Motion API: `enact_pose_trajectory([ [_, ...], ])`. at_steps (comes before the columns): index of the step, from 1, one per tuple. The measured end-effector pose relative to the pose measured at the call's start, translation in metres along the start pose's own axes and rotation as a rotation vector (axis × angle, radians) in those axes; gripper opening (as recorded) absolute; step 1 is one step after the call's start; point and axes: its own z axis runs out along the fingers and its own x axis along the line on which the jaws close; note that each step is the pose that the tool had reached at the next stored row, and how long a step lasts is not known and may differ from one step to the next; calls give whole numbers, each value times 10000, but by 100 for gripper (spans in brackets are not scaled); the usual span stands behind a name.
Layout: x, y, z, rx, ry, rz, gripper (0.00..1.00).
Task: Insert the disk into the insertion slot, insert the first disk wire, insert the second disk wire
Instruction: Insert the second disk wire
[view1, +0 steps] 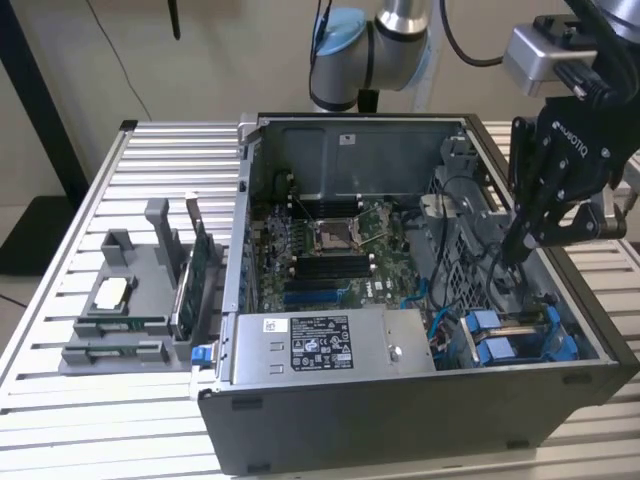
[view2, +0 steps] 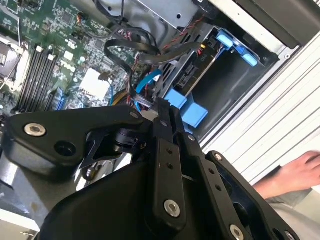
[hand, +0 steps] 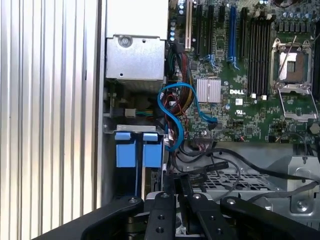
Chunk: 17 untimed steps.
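Fingers (hand: 172, 187) of the gripper (view1: 515, 245) are pressed together, gripping nothing visible, beside the disk (view1: 520, 335) seated in its slot.

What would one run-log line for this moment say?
gripper: fingers shut, inside computer case, among cables | disk: seated in slot, blue carrier tabs showing | blue cable: loose near drive bay

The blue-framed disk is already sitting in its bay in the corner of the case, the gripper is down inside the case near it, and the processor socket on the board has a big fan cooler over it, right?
Not quite: the socket is bare, with no cooler on it, as the exterior view shows. The disk does sit in its corner bay, and the gripper hangs inside the case near it.
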Motion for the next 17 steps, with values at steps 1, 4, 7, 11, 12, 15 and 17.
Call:
enact_pose_trajectory([
  [1,7,-1,13,0,1,0,16],
  [4,27,-2,51,0,1,0,16],
  [7,38,-2,64,0,2,0,16],
  [11,39,-2,66,0,0,0,16],
  [12,39,-2,66,0,0,0,16],
  [15,42,-2,71,0,2,0,16],
  [17,46,-3,76,0,0,0,16],
])
